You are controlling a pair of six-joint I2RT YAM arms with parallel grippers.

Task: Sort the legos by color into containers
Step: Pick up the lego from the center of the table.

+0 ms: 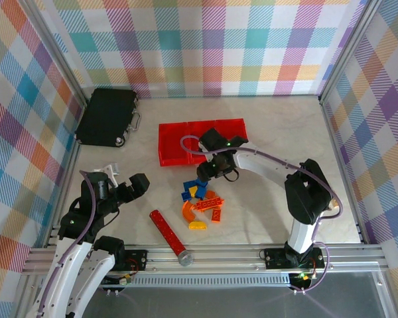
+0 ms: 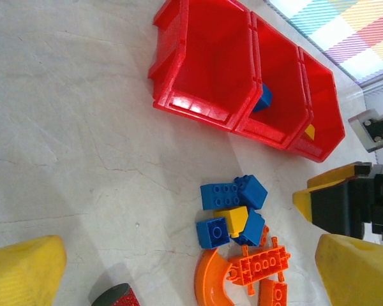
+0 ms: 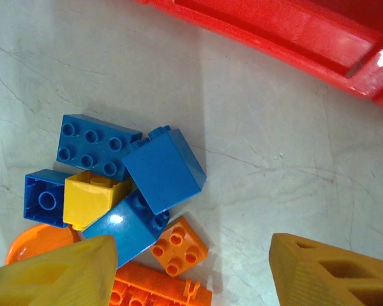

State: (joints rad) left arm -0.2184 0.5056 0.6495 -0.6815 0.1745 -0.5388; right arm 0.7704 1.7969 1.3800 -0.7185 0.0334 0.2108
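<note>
The right gripper (image 3: 195,274) is hanging over the pile of bricks (image 3: 124,191) with its jaws apart, gripping nothing. The pile is lying on the table (image 1: 265,119) just in front of the red bins (image 1: 176,142). For a clean pick, I think it should be choosing a piece lying free on top, like the tilted blue brick (image 3: 163,167), and closing across its flat sides without catching the yellow brick (image 3: 92,197) just beside it. The left gripper (image 2: 188,271) is waiting wide open and empty. The left wrist view is looking into the bins: a blue cube (image 2: 263,99) in the middle one, a yellow piece (image 2: 309,132) in the end one. The right wrist view is giving the pile's studs up close.
</note>
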